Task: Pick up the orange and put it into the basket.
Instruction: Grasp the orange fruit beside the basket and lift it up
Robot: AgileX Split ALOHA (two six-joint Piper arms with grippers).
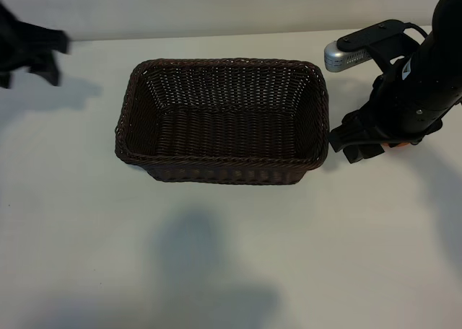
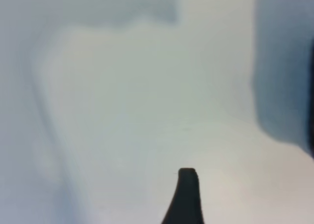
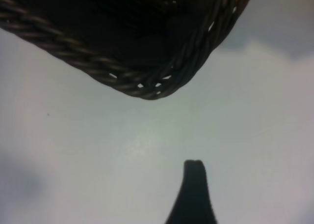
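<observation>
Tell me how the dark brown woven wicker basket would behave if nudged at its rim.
The dark brown woven wicker basket looks empty, so it is probably light and would slide on the smooth white table. Its wide, low shape makes tipping unlikely. The weave may flex slightly.

Lab-style test bench: bare white table point(image 1: 231, 257), plain white backdrop, robot arms.

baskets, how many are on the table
1. The dark brown rectangular woven wicker basket sits mid-table between the two arms; its corner also shows in the right wrist view. Nothing lies inside it, and no other basket is visible.
</observation>
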